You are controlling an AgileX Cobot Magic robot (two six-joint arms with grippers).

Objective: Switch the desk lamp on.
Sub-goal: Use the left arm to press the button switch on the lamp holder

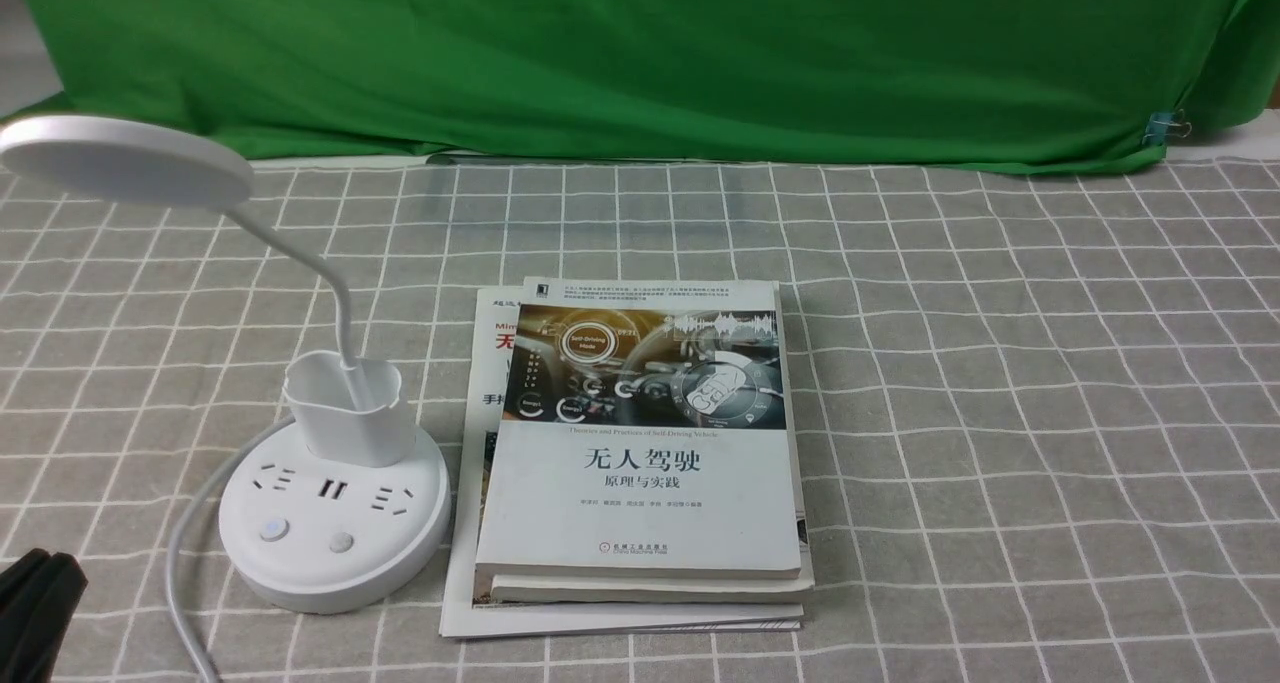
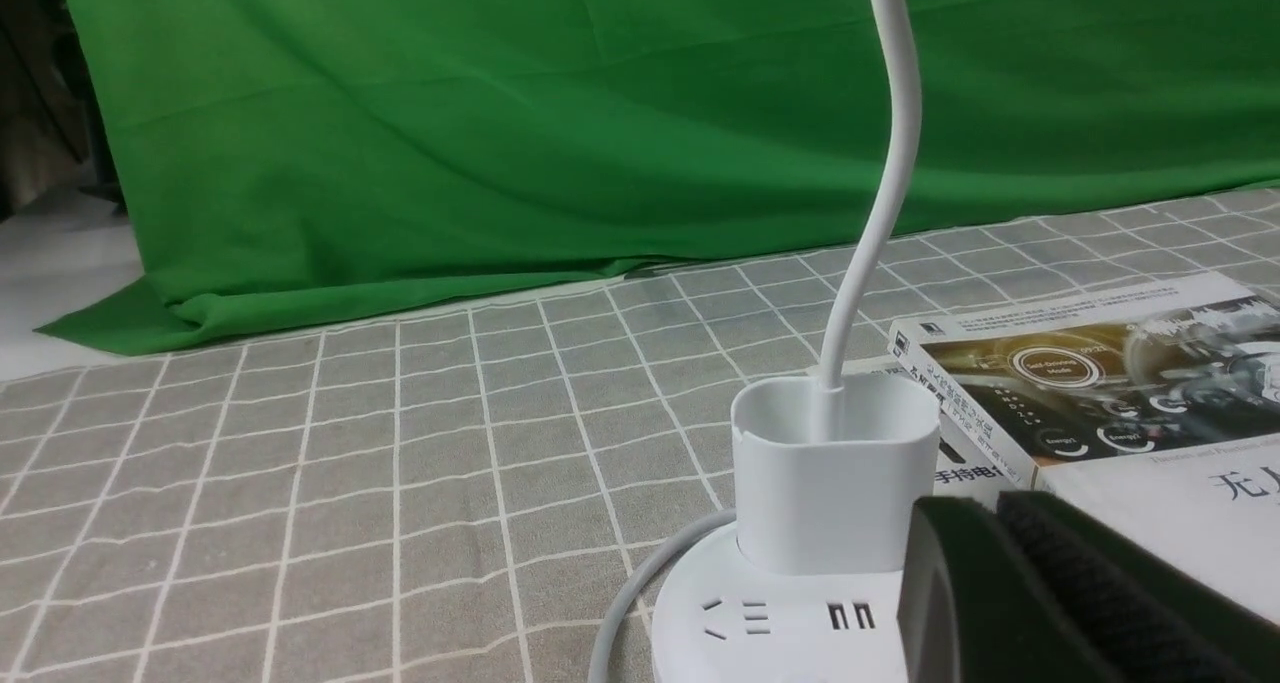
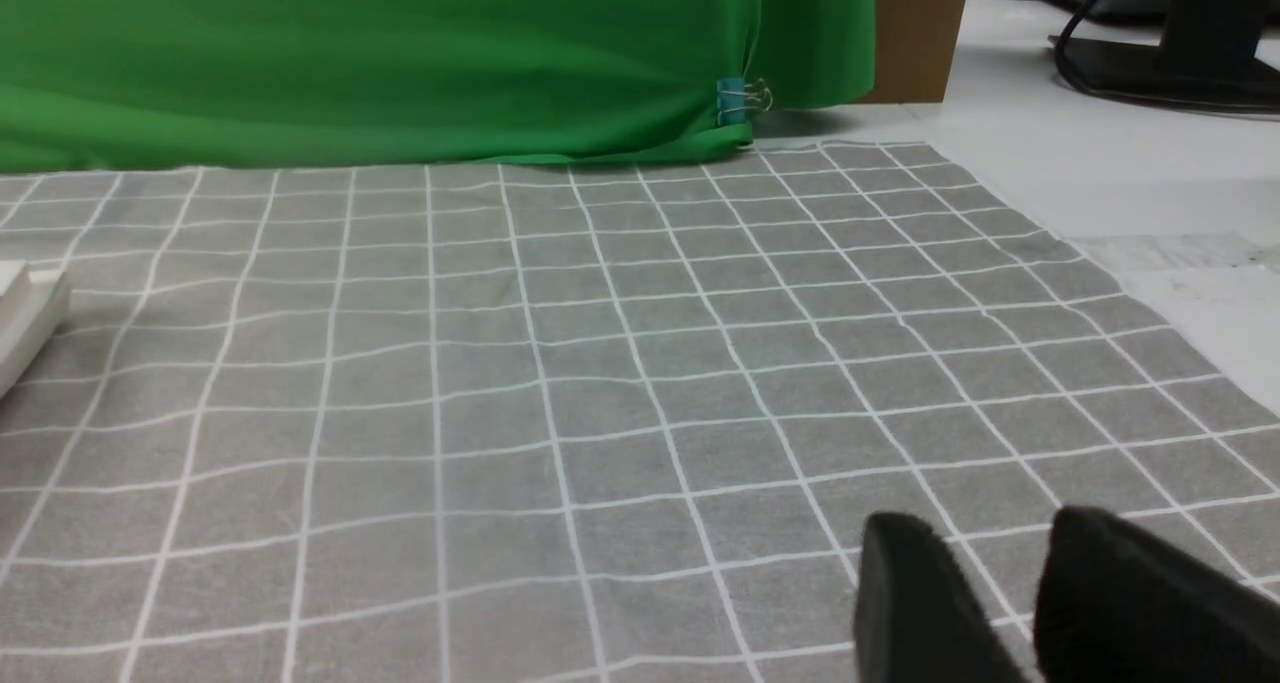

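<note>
The white desk lamp (image 1: 335, 523) stands at the table's (image 1: 1000, 413) left, just beside stacked books (image 1: 640, 463). It has a flat disc head, thin curved neck, pen cup and round socketed base with two buttons. The right jaws are slightly parted. The left jaws are closed.

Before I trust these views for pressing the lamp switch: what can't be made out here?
- Buttons of the desk lamp: left wrist view, lost behind the left gripper or below the edge; front view, markings too small.
- Lamp head: underside faces away in front view; cut off by the top edge in left wrist view.
- Lower books: titles covered by the top book.
</note>
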